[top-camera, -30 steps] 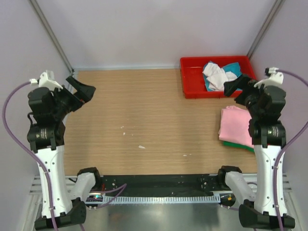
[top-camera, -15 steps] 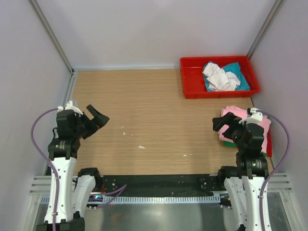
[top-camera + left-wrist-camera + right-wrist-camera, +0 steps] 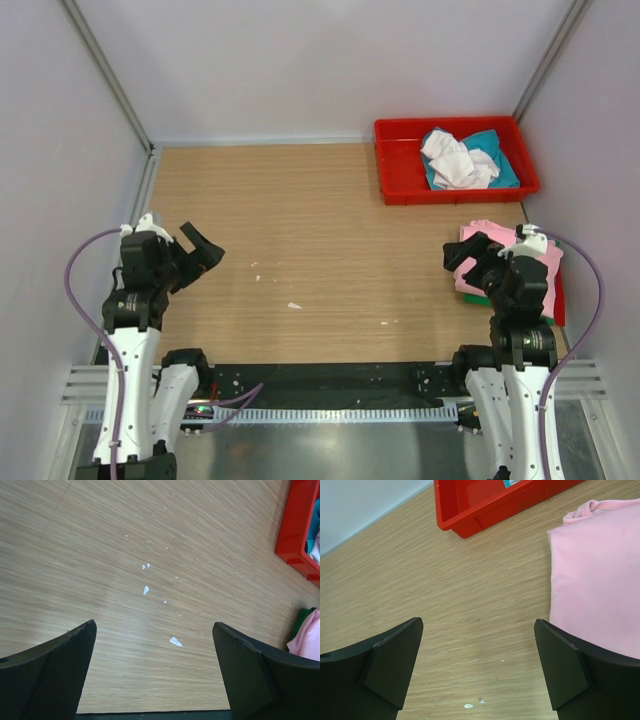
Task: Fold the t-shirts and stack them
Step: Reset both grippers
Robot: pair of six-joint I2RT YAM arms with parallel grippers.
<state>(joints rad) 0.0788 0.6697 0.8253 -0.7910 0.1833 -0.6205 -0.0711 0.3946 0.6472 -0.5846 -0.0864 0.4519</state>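
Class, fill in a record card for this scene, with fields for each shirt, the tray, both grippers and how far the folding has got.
pink shirt: folded flat, lying on the green shirt, right side of the table
green shirt: under the pink one, only an edge shows
red shirt: under the green one, only an edge shows
tray: red, far right corner, holds the white shirt and teal shirt, both crumpled
left gripper: open, empty, over bare table
right gripper: open, empty, at the pink shirt's left edge
progress: three stacked, two not yet folded
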